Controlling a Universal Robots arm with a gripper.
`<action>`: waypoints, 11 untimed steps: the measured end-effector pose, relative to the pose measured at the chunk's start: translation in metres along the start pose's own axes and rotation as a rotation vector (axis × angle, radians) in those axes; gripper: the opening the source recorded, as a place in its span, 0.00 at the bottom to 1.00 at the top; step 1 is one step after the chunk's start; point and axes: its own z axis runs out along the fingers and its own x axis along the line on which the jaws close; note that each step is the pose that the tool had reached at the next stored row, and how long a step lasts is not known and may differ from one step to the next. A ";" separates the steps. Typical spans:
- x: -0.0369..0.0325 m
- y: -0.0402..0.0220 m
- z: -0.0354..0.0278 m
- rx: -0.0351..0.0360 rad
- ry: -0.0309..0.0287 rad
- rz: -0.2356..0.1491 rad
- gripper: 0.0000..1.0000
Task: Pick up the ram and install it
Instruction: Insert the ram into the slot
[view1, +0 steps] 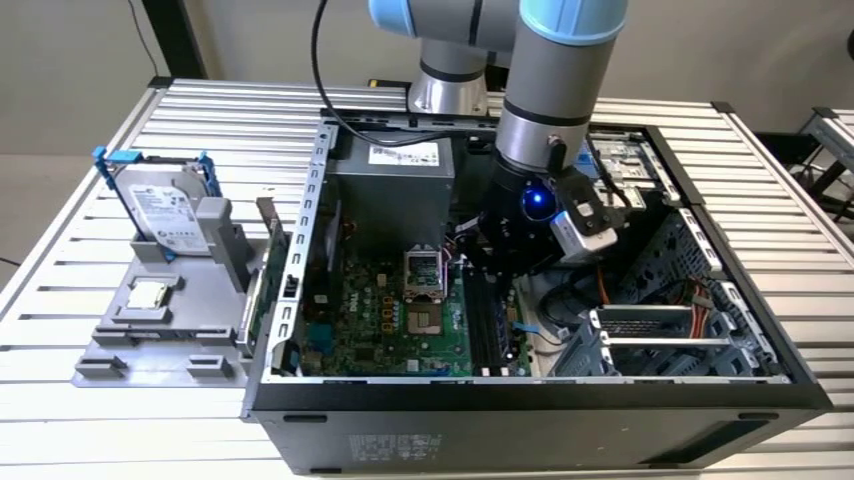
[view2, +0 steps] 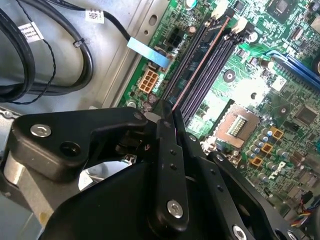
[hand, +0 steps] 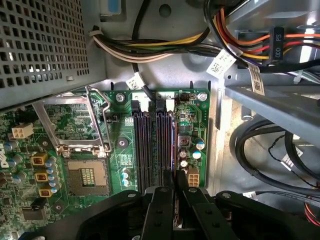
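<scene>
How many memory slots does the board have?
4: two slots beside the CPU socket, two nearer the board's edge. The gripper, shut on the ram, hides their near ends.

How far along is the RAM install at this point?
Done: the long, narrow dark memory stick has been picked up and brought inside the open black computer case. In hand: the gripper is shut on the stick, holding it edge-on along the black memory slots. Left: seating it. Whether it is pressed fully home cannot be told.
</scene>
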 end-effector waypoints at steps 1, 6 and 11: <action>0.0000 0.0000 0.0000 0.0001 0.0000 0.000 0.00; 0.0001 -0.0013 0.0001 0.0021 -0.0004 -0.001 0.00; 0.0024 -0.0017 0.0001 0.0031 -0.0003 -0.001 0.00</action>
